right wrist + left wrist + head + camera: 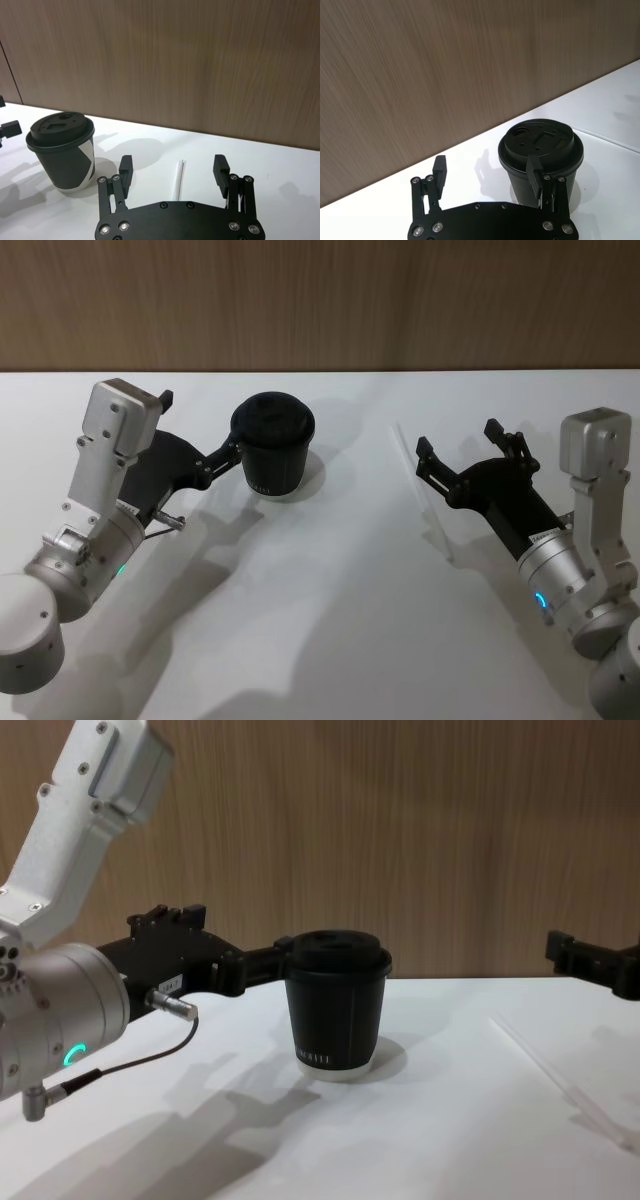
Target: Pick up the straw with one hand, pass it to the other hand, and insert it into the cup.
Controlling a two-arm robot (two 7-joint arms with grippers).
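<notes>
Pickup step, grasp not yet made: we list right gripper [458,437] jaws wide apart, empty, straw [178,177] flat on the table [350,590] below and between them, so we judge lowering and closing next; left gripper [200,424] jaws wide, empty, cup [272,445] just beside one.

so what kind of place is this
Probably a robot lab or test bench: a white table against a wood-panelled wall, holding a lidded black cup and a white straw, with the left hand open by the cup and the right hand open near the straw.

Right gripper [173,164] spread; straw [178,178] lies on table [285,167].
</notes>
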